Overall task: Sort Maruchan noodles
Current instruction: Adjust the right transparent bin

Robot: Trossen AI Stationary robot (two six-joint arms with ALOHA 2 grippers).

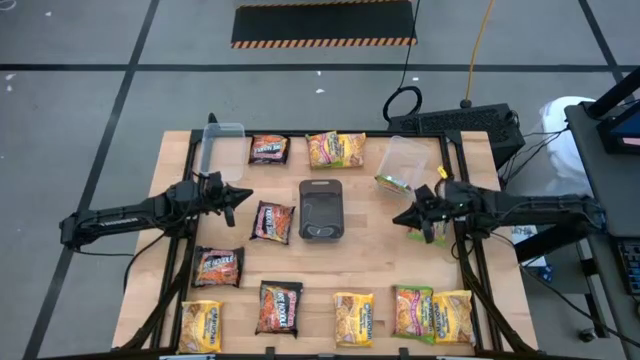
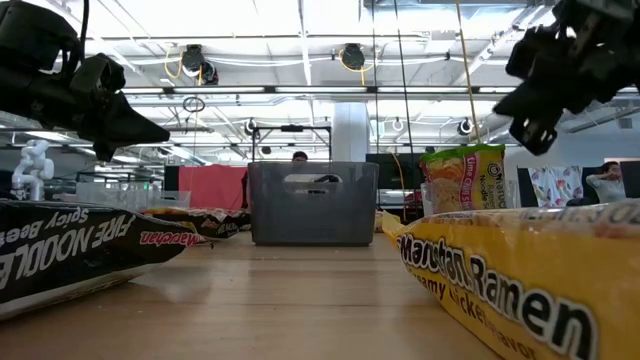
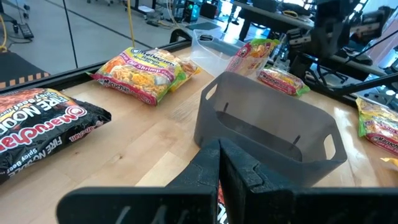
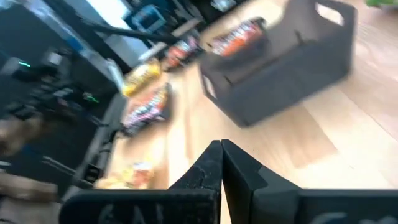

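High view, L to R: the left gripper (image 1: 243, 194) hangs over the table's left-centre, fingers pressed together w/ nothing between them; the left wrist view shows the two tips meeting. Just right of it lies a dark packet (image 1: 271, 221), and right of that the grey tray (image 1: 321, 210) at centre, apparently empty. The Maruchan noodles (image 1: 279, 306) are spread around: a dark one and a green-edged one (image 1: 336, 149) at the far edge, another dark one (image 1: 218, 266) at left-middle, and a near row of yellow, dark, yellow, green-edged, yellow. One more packet (image 1: 397, 182) sits in or against the tipped clear tub (image 1: 407, 158) at far right; a second tub (image 1: 222, 135) stands far left. The right gripper (image 1: 402, 218) hovers right of the tray, also closed and empty.

Handling, as judgement: the packets look light, w/ slick crinkly film over a brittle noodle block. A hard squeeze could crack it, and a flat-lying pack gives little to bite on. Best hold is prob. a crimped end seam or a short edge, w/ fingers opened first and a gentle pinch.
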